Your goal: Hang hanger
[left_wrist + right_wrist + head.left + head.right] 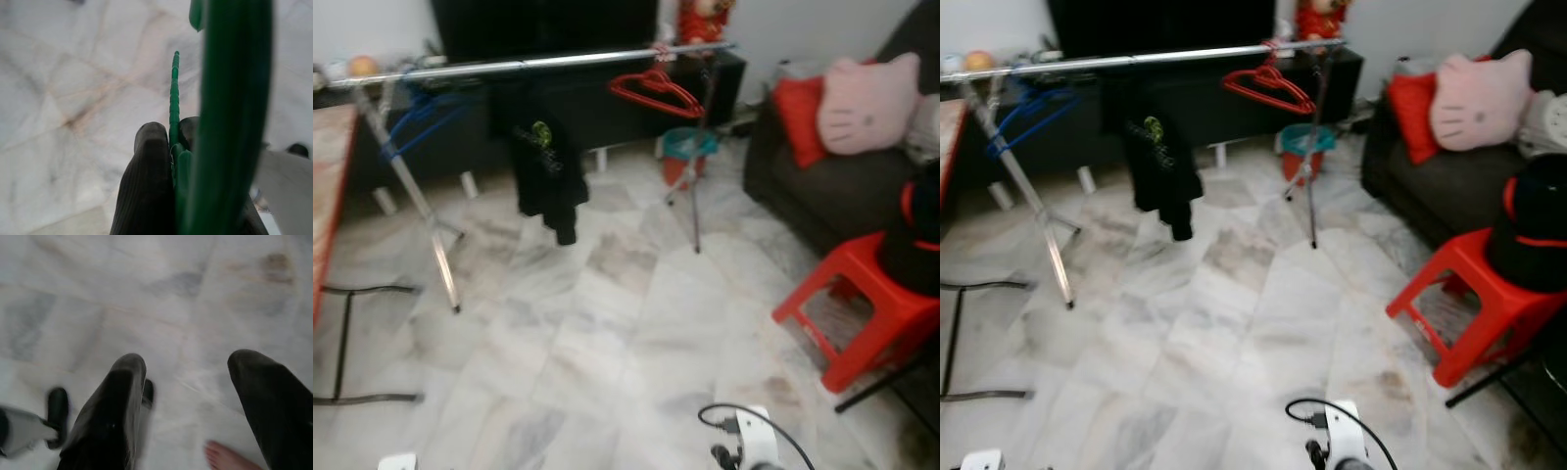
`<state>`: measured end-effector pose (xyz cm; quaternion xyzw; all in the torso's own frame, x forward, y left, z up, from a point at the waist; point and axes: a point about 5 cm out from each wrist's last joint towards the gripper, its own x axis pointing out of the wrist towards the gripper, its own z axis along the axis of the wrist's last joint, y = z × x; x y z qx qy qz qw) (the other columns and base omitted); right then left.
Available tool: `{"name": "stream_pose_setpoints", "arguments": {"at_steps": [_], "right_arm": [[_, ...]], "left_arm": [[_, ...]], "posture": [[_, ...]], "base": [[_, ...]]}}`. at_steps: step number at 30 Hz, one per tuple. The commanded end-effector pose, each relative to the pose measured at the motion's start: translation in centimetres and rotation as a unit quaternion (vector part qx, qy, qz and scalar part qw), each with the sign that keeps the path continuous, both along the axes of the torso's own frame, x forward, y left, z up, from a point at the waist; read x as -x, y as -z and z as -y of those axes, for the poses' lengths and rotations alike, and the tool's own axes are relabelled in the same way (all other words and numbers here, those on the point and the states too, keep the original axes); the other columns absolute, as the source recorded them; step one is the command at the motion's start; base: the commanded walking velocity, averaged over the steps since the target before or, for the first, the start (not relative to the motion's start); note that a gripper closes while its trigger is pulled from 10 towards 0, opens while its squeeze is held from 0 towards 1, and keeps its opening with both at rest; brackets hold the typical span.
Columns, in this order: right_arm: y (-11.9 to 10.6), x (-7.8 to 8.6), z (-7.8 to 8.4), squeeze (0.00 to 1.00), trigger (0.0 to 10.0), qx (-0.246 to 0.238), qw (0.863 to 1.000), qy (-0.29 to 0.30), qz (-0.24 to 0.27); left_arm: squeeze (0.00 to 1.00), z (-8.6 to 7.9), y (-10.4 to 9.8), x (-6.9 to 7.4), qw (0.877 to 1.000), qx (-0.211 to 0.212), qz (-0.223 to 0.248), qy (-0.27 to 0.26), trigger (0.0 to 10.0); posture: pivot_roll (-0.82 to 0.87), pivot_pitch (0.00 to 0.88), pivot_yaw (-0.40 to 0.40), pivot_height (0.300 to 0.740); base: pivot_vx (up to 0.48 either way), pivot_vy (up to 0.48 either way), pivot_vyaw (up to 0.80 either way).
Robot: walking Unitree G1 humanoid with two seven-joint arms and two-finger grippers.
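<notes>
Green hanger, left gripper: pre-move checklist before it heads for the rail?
1. Grip: left gripper shut on the green hanger: ok.
2. Right gripper free, jaws apart over the floor: ok.
3. Rail in sight, bare stretch between the black garment and the red hanger: ok.
4. Range: rail far across the marble floor, not within reach: not ok.
5. Hanger hook facing the rail: cannot tell.
6. A bare foot near the right gripper: not ok.

The left gripper (171, 139) points down at the floor, its black jaws pressed together on a green hanger (230, 98). The right gripper (188, 382) also hangs pointing downward, jaws spread wide apart and holding nothing.
</notes>
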<state>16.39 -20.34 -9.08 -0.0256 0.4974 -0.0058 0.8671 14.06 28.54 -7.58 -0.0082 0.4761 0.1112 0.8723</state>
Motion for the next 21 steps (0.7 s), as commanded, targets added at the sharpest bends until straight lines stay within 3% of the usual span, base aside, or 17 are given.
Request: {"name": "stream_pose_setpoints", "arguments": {"at_steps": [1, 21], "right_arm": [[-0.27, -1.0, -1.19, 0.0, 10.0, -0.012, 1.0, -0.009, 0.014], [0.02, -0.55, -1.73, 0.0, 10.0, -0.022, 1.0, 0.012, 0.009]], "left_arm": [[0.0, -1.43, -0.14, 1.21, 1.0, -0.021, -0.021, 0.001, 10.0], [0.0, -1.65, -0.21, 1.36, 0.999, -0.031, -0.029, 0.024, 10.0]], "posture": [[0.1, 0.0, -0.005, 0.74], [0.07, 0.0, 0.046, 0.74]], "base": [[0.401, 0.0, 0.0], [0.4, 0.0, 0.0]]}}
